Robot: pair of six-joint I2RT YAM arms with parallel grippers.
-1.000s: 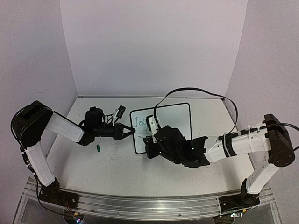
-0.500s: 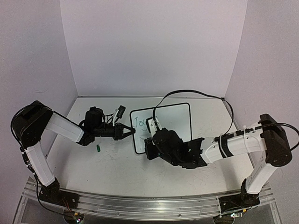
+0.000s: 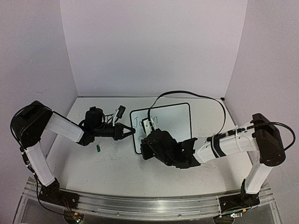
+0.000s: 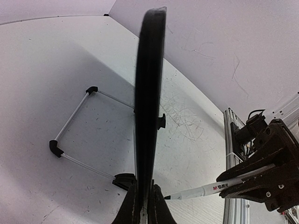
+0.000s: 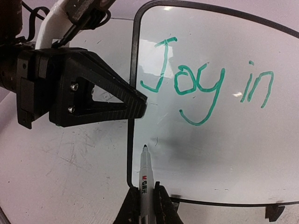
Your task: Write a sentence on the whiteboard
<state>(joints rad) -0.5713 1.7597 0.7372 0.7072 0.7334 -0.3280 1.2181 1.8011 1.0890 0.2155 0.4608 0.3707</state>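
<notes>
The whiteboard [image 3: 175,119] stands tilted at the table's middle. My left gripper [image 3: 132,132] is shut on its left edge. In the left wrist view the board's black rim [image 4: 149,93] runs edge-on between the closed fingers of this gripper [image 4: 145,205]. The sentence [image 5: 196,88] reads "Joy in" in green on the upper part of the board [image 5: 224,154]. My right gripper [image 5: 145,198] is shut on a white marker [image 5: 145,175]. Its tip points at the board's lower left, under the "J"; I cannot tell if it touches. In the top view the right gripper [image 3: 150,140] covers the board's lower left.
A small green cap [image 3: 98,148] lies on the table left of the board. A black cable [image 3: 187,93] arcs over the board's far side. The board's wire stand [image 4: 74,116] rests on the table behind it. An aluminium rail [image 3: 140,205] runs along the near edge.
My right arm has slid left across the board with the marker and no longer hides the "in" in the top view. The left arm and the board have not moved.
</notes>
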